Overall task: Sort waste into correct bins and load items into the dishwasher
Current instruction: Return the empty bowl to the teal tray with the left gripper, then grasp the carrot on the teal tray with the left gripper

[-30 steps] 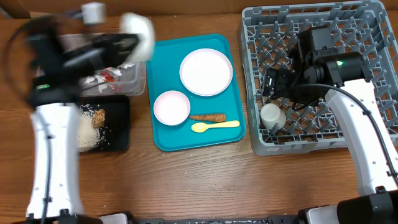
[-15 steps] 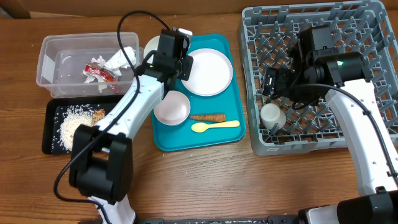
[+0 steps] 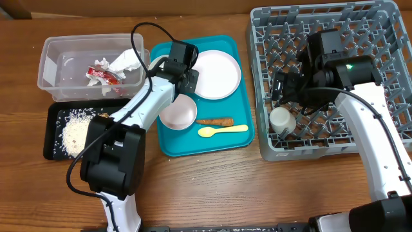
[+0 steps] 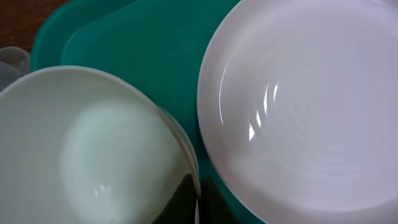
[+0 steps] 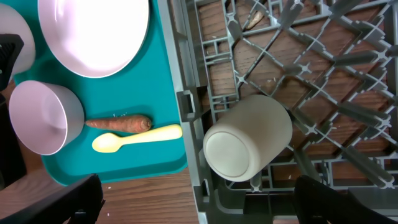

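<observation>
Clamping the bowl [image 4: 93, 149] rim, left claw [image 4: 199, 198] sits beside plate [image 4: 305, 106].

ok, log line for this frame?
left gripper: shut on bowl, over teal tray | right gripper: open, above cup in rack

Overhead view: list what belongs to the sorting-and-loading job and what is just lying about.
Job: plate, gripped bowl, loose bowl, spoon, carrot stick, cup, wrapper, napkin, rice, clear tub, black tray, teal tray, dish rack.
Lying about: table.
</observation>
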Robot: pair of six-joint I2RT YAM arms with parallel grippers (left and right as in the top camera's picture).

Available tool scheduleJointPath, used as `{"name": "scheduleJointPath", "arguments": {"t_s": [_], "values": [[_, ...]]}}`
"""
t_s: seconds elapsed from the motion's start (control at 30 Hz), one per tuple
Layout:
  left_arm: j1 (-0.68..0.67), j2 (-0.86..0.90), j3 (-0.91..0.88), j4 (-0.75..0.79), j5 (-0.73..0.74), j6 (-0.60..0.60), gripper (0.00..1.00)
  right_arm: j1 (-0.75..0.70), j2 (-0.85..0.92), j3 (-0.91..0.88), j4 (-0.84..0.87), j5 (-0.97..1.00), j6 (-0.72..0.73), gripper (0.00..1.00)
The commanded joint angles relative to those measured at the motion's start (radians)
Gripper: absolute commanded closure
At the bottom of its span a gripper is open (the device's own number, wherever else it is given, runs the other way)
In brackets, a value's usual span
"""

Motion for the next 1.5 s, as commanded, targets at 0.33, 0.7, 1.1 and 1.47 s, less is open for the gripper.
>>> {"name": "scheduleJointPath", "arguments": {"t_s": [0.33,0.7,1.1,1.47], "values": [[-0.009,-0.037,0.09,-0.084,0.027,0.057,0.39,0.001,-0.011,-0.006,0.012,-0.005,-0.003,0.0],[-0.134,-0.048,0.202,-0.286,0.131,0.176,0.34,0.002,-0.011,-0.006,0.04,-0.028,-0.002,0.0],[-0.232,-0.039,0.108,-0.498,0.229,0.517,0.33,0.002,-0.011,-0.006,0.047,-0.028,-0.003,0.0],[-0.232,-0.039,-0.031,-0.306,0.229,0.589,0.34,0.002,-0.011,-0.006,0.047,-0.027,-0.003,0.0]]}}
